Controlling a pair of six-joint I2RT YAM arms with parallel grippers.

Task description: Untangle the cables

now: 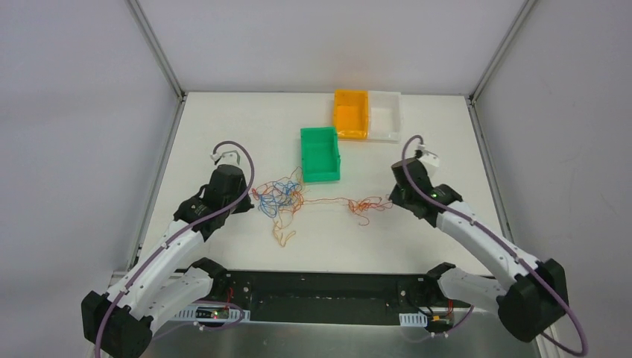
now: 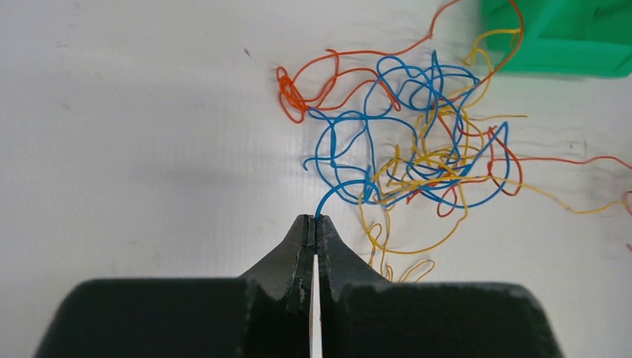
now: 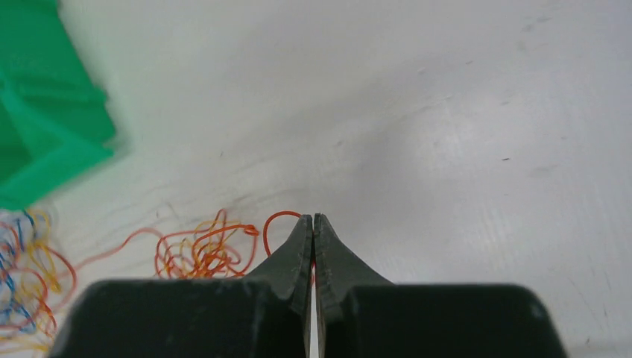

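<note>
Glossy, smooth-sheathed cables (image 2: pixel 428 160) on a matt, faintly scuffed table (image 2: pixel 149 112).

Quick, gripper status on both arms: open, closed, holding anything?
Left gripper: closed, pinching a blue cable at the tangle's edge.
Right gripper: closed on an orange cable.

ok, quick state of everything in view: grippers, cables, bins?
Left gripper: shut on blue cable.
Right gripper: shut on orange cable.
Main tangle: knotted, mixed colours.
Orange clump: apart, linked to it by two strands.
Green bin: upright, looks empty.
Orange bin: same.
White bin: same.
</note>
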